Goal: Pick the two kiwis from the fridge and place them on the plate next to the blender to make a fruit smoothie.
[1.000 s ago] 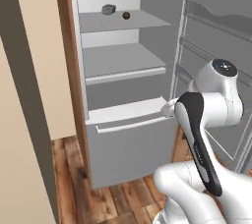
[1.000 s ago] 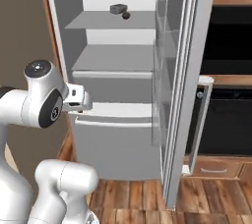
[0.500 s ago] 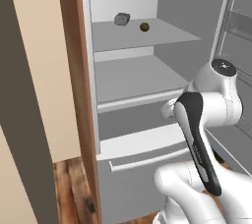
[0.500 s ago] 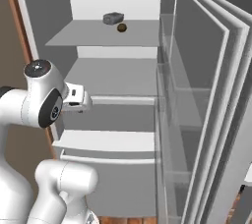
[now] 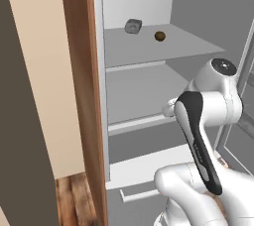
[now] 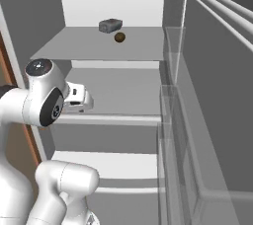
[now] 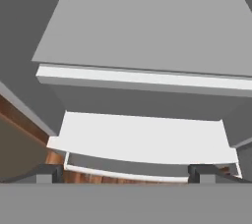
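From the left, the arm [image 5: 206, 121] stood folded before the open fridge [image 5: 149, 101], elbow high, its hand hidden behind the forearm. One kiwi [image 5: 159, 36] sat on the top shelf beside a grey lump [image 5: 133, 26]; too round to tell its long axis.

From the right, the kiwi [image 6: 119, 37] lay just before the lump [image 6: 110, 25], and the hand reached toward the middle shelf.

The hand view showed the gripper [image 7: 126, 171] over the drawer front [image 7: 142, 139], fingertips [image 7: 49, 171] spread wide, holding nothing.

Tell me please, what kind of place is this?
Most likely a kitchen, rendered rather than real. The view looks into an open fridge with pale grey shelves, where a small brown kiwi lies beside a grey lump. A wood floor shows below.
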Controlling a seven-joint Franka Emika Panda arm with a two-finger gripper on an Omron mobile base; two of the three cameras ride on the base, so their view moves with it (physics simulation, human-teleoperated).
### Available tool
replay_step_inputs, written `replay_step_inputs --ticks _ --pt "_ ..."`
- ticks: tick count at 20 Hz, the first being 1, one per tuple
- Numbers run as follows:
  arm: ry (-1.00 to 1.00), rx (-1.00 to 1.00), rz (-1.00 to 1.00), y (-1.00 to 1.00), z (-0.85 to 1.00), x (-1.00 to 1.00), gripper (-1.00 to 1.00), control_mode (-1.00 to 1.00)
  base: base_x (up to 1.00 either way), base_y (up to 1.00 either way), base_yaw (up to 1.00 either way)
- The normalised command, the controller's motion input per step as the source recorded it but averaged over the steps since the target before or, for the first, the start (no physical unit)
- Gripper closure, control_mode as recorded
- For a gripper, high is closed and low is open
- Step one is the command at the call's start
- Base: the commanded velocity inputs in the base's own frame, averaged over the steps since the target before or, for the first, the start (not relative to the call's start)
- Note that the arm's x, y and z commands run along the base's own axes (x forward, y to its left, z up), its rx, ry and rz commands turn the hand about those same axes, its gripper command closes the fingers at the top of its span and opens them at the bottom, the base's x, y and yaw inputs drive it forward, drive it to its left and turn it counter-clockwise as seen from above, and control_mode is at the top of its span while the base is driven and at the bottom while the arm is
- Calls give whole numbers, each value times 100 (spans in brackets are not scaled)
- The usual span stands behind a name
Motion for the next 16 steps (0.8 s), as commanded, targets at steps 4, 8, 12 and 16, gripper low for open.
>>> replay_step_inputs --ticks 4,8,12,16 --pt "-6 0 0 -36 36 -1 -100 -100 0 0 0" --pt "-6 0 -10 -14 64 0 -100 -100 0 0 0" --pt "-8 0 -12 -34 86 0 -100 -100 0 0 0" --pt "-3 0 -12 -23 94 0 -100 -100 0 0 0"
